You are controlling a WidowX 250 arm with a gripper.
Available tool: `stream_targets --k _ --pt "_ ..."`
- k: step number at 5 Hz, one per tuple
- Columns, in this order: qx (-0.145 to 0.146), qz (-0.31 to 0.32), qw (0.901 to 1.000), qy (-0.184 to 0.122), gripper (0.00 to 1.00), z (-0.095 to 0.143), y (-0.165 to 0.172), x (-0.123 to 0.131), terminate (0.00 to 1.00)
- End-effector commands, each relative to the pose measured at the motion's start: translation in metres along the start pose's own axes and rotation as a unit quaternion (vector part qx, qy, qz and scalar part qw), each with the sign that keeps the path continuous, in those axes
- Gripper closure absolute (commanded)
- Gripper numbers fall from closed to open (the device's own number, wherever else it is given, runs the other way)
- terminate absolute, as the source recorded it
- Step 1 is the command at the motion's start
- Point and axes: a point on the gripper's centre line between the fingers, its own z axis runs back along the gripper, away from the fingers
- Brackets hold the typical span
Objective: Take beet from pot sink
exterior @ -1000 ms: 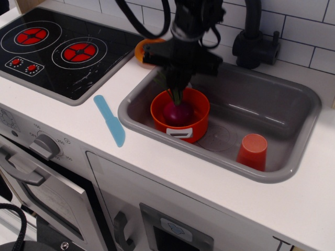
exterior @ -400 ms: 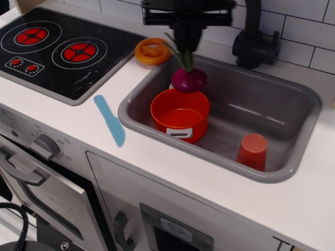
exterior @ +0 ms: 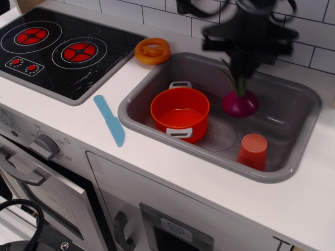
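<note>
The gripper (exterior: pixel 242 78) grips the beet (exterior: pixel 240 103) by its stalks over the grey sink (exterior: pixel 293 112), beside the pot (exterior: pixel 180 113).

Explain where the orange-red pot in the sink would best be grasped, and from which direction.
Judging by its pose, take the pot by a grey loop handle, coming from above. It stands upright and empty on the sink floor, with one handle on the near rim and one on the far rim. The near handle seems freer, since the gripper holds the beet to its right.
</note>
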Motion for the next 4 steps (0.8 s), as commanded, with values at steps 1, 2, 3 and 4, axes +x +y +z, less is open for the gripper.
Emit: stream_targets --k 1,2,3,4 --pt "0.022 -0.008 0.9993 -0.029 1.0 -0.024 -0.027 -0.003 0.0" --pt "0.031 -0.006 0.9992 -0.026 1.0 -0.03 -0.032 0.004 0.0" --pt "0.029 -0.005 0.9994 -0.018 0.0 -0.027 -0.035 0.011 0.0" --pt "0.02 -0.002 0.9994 -0.028 0.0 -0.015 -0.032 0.014 0.0"
